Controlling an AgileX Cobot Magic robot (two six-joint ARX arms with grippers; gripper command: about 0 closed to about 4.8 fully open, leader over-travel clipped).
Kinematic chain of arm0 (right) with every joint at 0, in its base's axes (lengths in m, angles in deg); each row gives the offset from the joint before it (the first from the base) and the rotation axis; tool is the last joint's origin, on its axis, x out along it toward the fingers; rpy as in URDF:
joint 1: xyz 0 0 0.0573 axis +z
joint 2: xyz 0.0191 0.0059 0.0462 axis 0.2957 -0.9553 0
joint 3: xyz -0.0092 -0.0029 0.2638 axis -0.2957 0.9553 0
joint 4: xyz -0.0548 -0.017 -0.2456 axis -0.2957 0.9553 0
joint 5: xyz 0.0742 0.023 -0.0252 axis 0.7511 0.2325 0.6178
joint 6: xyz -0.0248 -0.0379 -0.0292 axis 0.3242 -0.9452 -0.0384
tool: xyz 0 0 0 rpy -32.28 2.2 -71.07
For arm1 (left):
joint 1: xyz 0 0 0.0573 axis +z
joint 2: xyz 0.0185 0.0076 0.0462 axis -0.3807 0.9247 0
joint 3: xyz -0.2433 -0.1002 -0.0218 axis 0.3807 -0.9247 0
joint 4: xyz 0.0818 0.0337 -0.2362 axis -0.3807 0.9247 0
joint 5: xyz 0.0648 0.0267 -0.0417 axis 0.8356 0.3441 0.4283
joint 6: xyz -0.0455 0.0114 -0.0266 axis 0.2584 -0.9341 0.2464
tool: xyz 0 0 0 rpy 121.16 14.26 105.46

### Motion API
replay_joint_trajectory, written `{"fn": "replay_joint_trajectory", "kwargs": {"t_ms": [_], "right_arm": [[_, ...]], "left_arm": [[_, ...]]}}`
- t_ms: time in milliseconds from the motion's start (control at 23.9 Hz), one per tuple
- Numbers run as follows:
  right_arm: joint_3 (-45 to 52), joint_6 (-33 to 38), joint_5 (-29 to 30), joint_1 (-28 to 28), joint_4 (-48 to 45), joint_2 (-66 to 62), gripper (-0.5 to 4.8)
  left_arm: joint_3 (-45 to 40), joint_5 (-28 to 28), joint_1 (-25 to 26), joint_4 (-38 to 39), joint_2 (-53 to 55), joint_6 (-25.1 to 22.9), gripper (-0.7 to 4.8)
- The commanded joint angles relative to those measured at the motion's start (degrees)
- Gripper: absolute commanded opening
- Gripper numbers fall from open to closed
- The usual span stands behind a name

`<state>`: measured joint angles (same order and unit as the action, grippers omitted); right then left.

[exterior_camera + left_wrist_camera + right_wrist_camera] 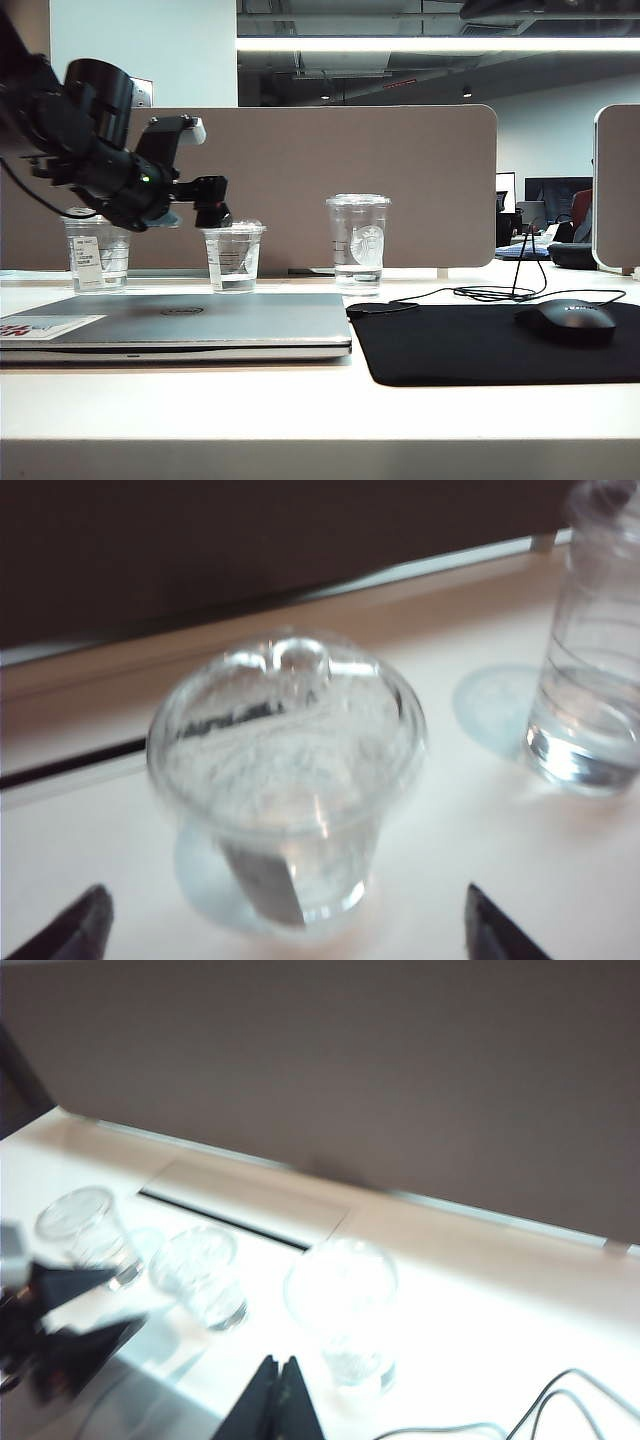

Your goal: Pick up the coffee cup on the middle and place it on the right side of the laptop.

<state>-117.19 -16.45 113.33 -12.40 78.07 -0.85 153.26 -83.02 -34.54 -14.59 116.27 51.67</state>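
Coffee cup (234, 257) stood upright on desk (300, 400), just behind closed laptop (180, 325), between labelled cup (97, 252) and Starbucks cup (358, 240). Left tool (285, 930) held just above coffee cup, fingers (75, 930) spread wide either side, nothing gripped. Right tool (278, 1400) seen in right wrist view only, fingertips pressed together, empty, nearer camera than Starbucks cup.

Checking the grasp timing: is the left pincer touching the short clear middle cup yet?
Apart. The left wrist view shows the left pincer open, its dark fingertips clear of the short clear lidded cup on both sides.
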Motion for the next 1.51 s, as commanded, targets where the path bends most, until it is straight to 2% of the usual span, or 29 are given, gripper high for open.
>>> {"fn": "replay_joint_trajectory", "kwargs": {"t_ms": [42, 209, 376, 544, 753, 1004, 1213, 1297, 1506], "right_arm": [[-0.50, -0.87, 3.82, 0.13, 6.23, 0.70, -0.05], [-0.68, -3.17, 3.76, 0.13, 7.91, 1.79, -0.05], [-1.36, -3.17, 3.56, 0.11, 8.15, 1.92, -0.05], [-1.36, -3.58, 3.50, 0.11, 8.76, 1.90, -0.05], [-1.33, -6.58, 0.70, 0.11, 11.43, 1.81, -0.05], [-1.33, -6.62, 0.52, 0.02, 11.65, 1.77, -0.05], [-1.33, -7.82, 0.35, 0.00, 11.82, 1.77, -0.05], [-1.31, -7.82, 0.33, 0.00, 11.87, 1.77, -0.05], [-1.31, -7.82, 0.33, 0.00, 12.09, 1.77, -0.05]], "left_arm": [[5.70, -0.17, -0.39, 0.72, 3.48, 0.39, 4.79], [10.82, -0.04, -0.39, 6.97, 5.77, 2.12, 4.79], [11.02, -0.42, -0.46, 7.39, 7.43, 2.10, 4.79], [11.19, -0.42, -0.44, 3.54, 10.91, 2.05, 4.79], [16.35, -0.37, -0.44, 3.52, 15.82, 2.01, 4.79], [24.22, -0.39, -0.44, 5.92, 20.83, 1.64, 4.79], [25.24, -0.42, -0.44, 5.66, 22.10, 1.64, 4.79], [25.27, -0.44, -0.44, 5.40, 22.10, 1.64, 4.13], [25.27, -0.44, -0.44, 5.20, 22.10, 1.64, 3.93]]}}
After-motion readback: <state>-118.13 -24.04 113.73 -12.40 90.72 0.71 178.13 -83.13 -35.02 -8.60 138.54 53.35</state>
